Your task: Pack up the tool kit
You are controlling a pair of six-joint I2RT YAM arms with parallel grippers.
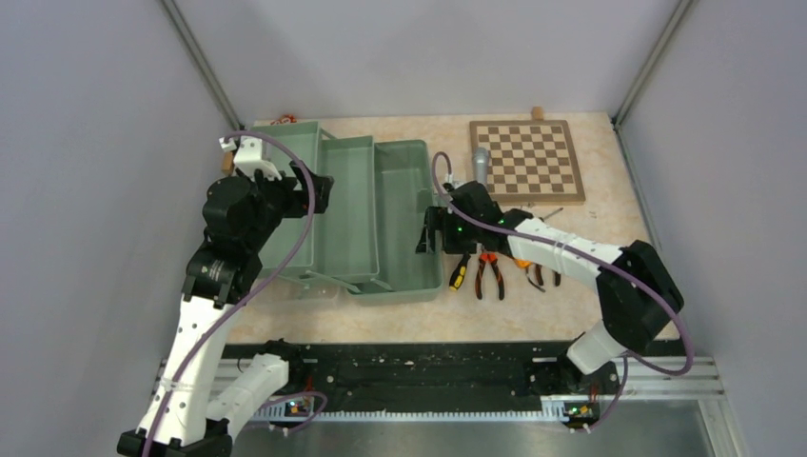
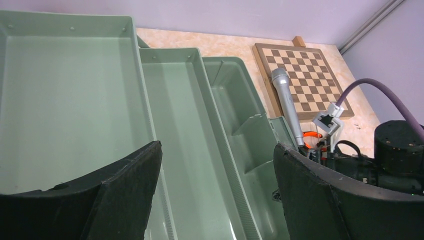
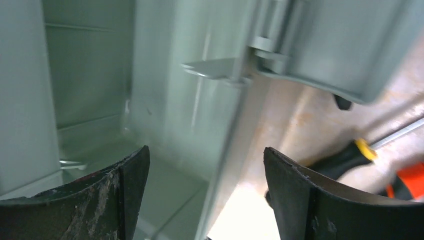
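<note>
Toolbox (image 1: 395,205) stands open on the tabletop (image 1: 590,238), left of centre, its trays fanned out and bare as far as can be seen; nothing of the kit is packed yet. Orange-handled pliers (image 1: 490,273) and a yellow-black screwdriver (image 1: 460,275) lie on the tabletop just beside the box's right wall, near its front corner; a darker pair of handles (image 1: 544,276) lies further right, kind not determinable; no tape measure can be made out. Left tool (image 2: 217,147) hovers over the left trays, jaws spread wide, holding nothing; right tool (image 3: 206,150) hangs at the box's right rim, jaws likewise apart and empty, the screwdriver handle lying just past one finger (image 3: 305,200). Judged step: shifting the box slightly left, falling to the right arm. The next move calls for shifting the right tool inward, to the left, with the box's right wall between its fingers. Room: the box wall crowds the screwdriver on one side, the pliers on the other; the chessboard (image 1: 526,160) and a silver microphone (image 1: 481,167) lie behind, apart from the tools; the open right compartment offers ample room for the drop.
</note>
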